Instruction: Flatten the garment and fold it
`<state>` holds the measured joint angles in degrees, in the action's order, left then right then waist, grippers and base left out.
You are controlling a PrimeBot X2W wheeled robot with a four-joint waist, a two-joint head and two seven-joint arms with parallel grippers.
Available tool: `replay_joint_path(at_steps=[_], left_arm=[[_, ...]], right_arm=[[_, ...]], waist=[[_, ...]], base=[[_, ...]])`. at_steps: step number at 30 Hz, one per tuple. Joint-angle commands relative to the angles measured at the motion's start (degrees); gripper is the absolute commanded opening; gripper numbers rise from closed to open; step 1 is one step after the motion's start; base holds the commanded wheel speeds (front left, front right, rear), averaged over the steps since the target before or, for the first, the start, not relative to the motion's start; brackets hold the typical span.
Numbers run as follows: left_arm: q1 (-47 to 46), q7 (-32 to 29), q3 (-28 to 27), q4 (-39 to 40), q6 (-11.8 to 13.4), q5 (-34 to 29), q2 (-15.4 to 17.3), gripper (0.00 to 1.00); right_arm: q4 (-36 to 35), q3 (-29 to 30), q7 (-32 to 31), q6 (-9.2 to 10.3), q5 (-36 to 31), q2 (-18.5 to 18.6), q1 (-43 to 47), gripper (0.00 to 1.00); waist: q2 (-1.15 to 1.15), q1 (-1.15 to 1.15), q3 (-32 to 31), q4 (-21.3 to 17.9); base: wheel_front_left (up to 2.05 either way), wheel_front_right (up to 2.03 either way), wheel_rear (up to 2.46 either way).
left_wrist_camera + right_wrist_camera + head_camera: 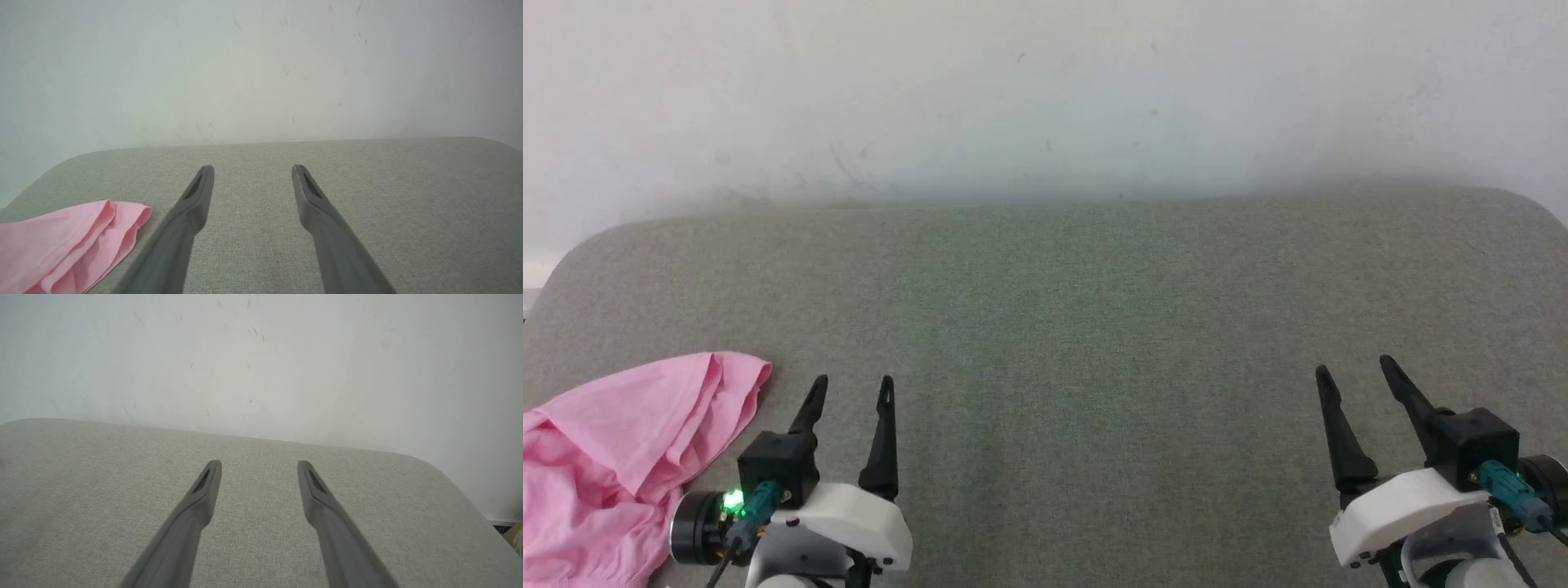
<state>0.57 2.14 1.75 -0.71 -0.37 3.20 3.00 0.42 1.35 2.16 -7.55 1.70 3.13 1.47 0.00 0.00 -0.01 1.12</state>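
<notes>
Long dark fingers [880, 441] of the left gripper [854, 380] stand spread apart, pointing across a grey, cloth-covered worktop [1094, 327] with rounded corners towards a pale, scuffed white wall [1045, 98]. In the left wrist view the same gripper [253, 167] shows its two fingers parted wide, with the worktop's weave between them. The right gripper [1353, 364] sits at the lower right of the head view, its fingers also apart and aimed the same way. The right wrist view shows that gripper [259, 462] over bare grey cloth. A plain light-pink garment of thin soft fabric [613, 457] lies crumpled in loose folds at the near left corner of the worktop, running off the head view's left and bottom edges. Its folded edge [61, 241] lies just beside the left gripper's outer finger, not touching the fingertip. A small green light [734, 498] glows on the left wrist, close against the garment.
</notes>
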Motion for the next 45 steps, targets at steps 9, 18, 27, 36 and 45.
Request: replay_joint_path(at_steps=[9,18,27,36,45], left_arm=[[-1.1,1.6,0.3,-0.2,0.6,1.9,0.0,1.0],[-1.2,2.7,0.0,-0.2,0.8,3.6,0.0,1.0],[-1.0,3.8,-1.1,0.0,1.4,4.8,-0.1,1.0],[-1.2,4.9,-2.4,0.5,2.3,6.6,-0.1,1.0],[-1.0,5.8,-4.0,1.1,3.1,8.2,-0.1,1.0]], right_arm=[[-0.6,0.7,1.6,0.02,1.0,-0.1,1.0,1.0],[-1.4,1.3,2.2,0.02,1.0,-0.1,1.3,1.0],[-2.3,1.4,2.9,0.03,0.9,-0.1,1.8,1.0],[-3.5,1.4,3.2,0.03,0.7,-0.1,2.4,1.0],[-4.5,1.0,3.5,0.03,0.5,-0.1,2.7,1.0]], waist=[[0.0,0.0,0.1,2.2],[0.0,0.0,0.4,5.8],[0.0,0.0,0.7,9.8],[0.0,0.0,1.3,14.3],[0.0,0.0,1.9,18.0]], base=[[0.0,0.0,0.0],[0.0,0.0,0.0],[0.0,0.0,0.0],[0.0,0.0,0.0],[0.0,0.0,0.0]])
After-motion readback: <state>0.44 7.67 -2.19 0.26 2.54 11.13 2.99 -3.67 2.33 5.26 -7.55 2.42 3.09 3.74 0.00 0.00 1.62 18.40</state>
